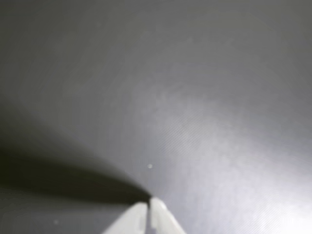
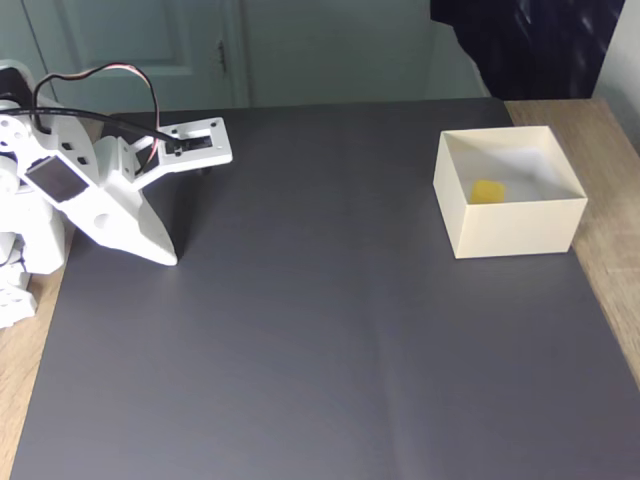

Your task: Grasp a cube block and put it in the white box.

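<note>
Covering most of the wooden table (image 2: 600, 130) in the fixed view is a dark grey mat (image 2: 330, 330), with a faint crease running down its middle. At the mat's left edge stands the white arm (image 2: 70, 170), folded low, red and black wires looping over it. Toward the right side sits the white box (image 2: 510, 225), its right wall near the mat's edge. The gripper (image 2: 168, 255) points down with its tip touching or just above the mat; in the wrist view the gripper (image 1: 147, 207) has its jaws closed together, holding nothing. The cube block (image 2: 487, 191) lies inside the box, on its floor
</note>
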